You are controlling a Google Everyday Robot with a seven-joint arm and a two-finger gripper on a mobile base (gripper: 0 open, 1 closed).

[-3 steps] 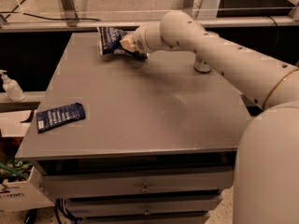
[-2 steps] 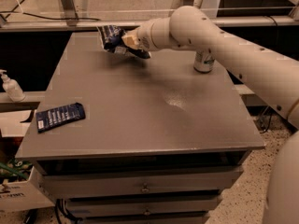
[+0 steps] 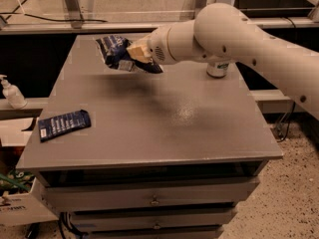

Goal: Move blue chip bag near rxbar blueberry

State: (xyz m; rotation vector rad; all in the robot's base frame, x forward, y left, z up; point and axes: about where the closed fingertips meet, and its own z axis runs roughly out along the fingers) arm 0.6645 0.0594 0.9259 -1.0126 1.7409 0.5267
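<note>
The blue chip bag (image 3: 115,51) is a crinkly dark-blue bag with white lettering, held in the air above the far left part of the grey table (image 3: 149,118). My gripper (image 3: 133,55) is shut on the bag's right side, with the white arm reaching in from the right. The rxbar blueberry (image 3: 65,124) is a flat dark-blue wrapper with white text lying near the table's front left corner, well below and left of the bag.
A can (image 3: 218,68) stands at the far right of the table, partly hidden behind my arm. A white pump bottle (image 3: 11,92) stands on a shelf to the left of the table. Drawers sit under the tabletop.
The chip bag has been lifted off the table's far edge and carried a little toward the front, with the gripper still closed on it.
</note>
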